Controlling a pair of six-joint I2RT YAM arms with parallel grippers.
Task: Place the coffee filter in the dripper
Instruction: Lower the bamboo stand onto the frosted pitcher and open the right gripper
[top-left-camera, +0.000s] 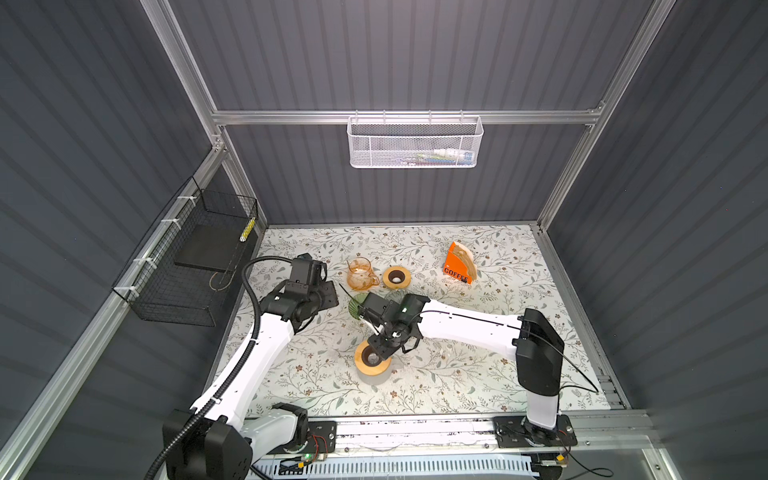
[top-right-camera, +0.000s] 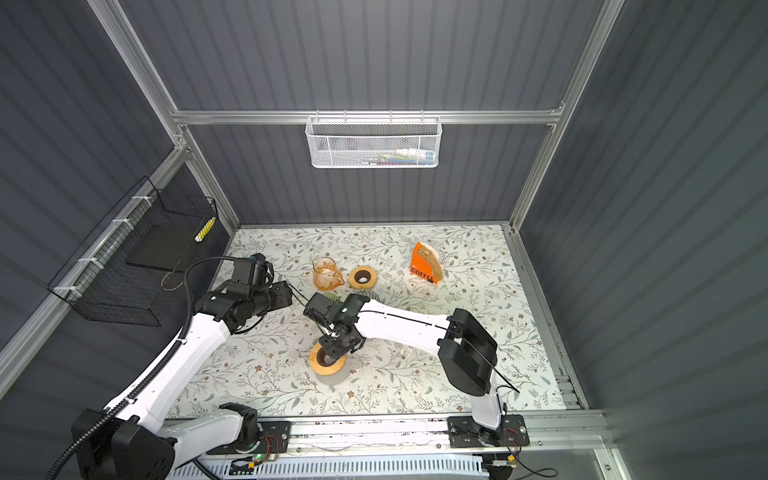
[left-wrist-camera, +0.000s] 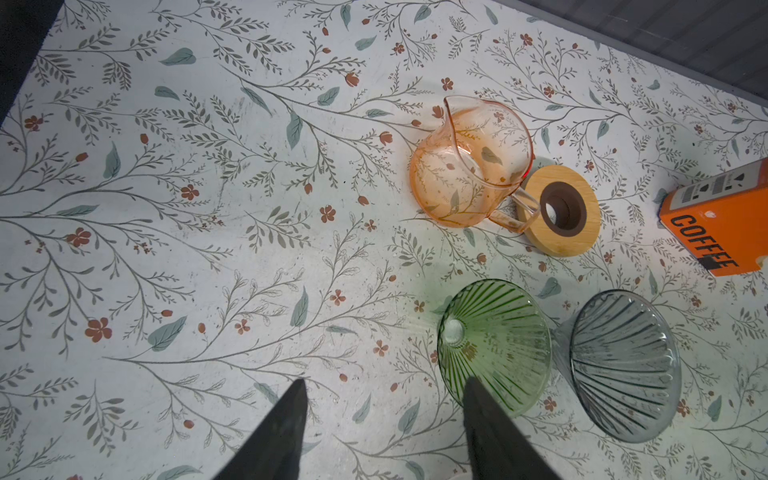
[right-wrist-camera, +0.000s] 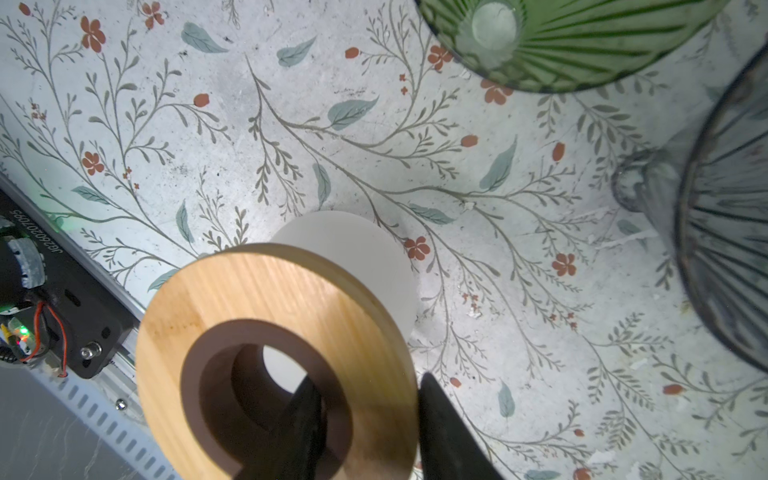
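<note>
Left wrist view shows the left gripper (left-wrist-camera: 385, 380) released, its two fingers spread with only the flowered table (left-wrist-camera: 208, 208) between them. One fingertip stands in front of the green dripper (left-wrist-camera: 498, 345), but I cannot tell if it touches. Farther back on the table stands an orange glass jug (left-wrist-camera: 457, 183), upright, and a wooden ring (left-wrist-camera: 582, 232) lies flat just beside its handle. The grey dripper (left-wrist-camera: 623, 365) is just beside the green one. In the right wrist view the right gripper (right-wrist-camera: 368, 376) straddles the band of a second wooden ring (right-wrist-camera: 270, 299), which sits on a white cup (right-wrist-camera: 365, 249): one finger is in the ring's hole, the other outside its edge. I cannot tell if they clench the ring or only stand around it. The coffee filters (top-left-camera: 463, 251) are in the orange box (top-left-camera: 455, 268) marked COFFEE, far right on the table in both top views, well apart from both grippers and both drippers
</note>
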